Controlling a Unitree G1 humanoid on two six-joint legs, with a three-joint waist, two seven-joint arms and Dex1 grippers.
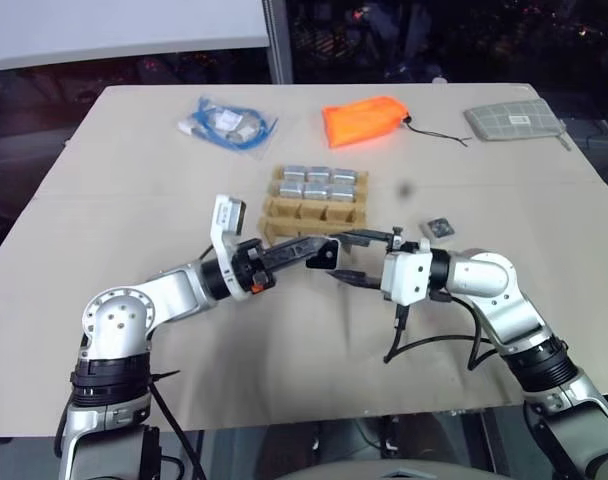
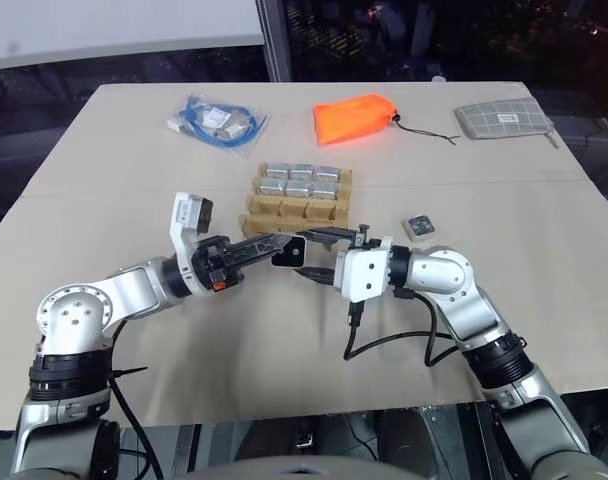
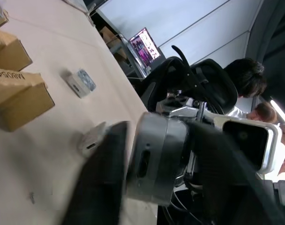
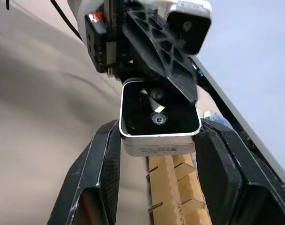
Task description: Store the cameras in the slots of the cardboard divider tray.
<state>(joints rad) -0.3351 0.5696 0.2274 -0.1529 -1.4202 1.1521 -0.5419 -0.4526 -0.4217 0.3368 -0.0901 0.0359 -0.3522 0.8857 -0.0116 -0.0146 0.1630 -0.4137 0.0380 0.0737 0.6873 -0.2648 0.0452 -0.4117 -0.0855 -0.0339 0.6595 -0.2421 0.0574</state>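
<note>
Both pincers (image 1: 319, 250) grip one camera (image 4: 159, 117) near the tray (image 1: 314, 212).

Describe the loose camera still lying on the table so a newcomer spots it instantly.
Start at the cardboard divider tray in the middle of the table. Look to its right, just past the tray's near corner: a small camera lies alone on bare tabletop. Unlike the silver ones packed in the tray's far rows, it sits outside any slot, dark face up.

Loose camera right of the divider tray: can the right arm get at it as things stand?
Probably not yet. The right gripper is shut on another camera, held above the table. The loose camera lies on bare table beside that arm, with nothing over it.
</note>
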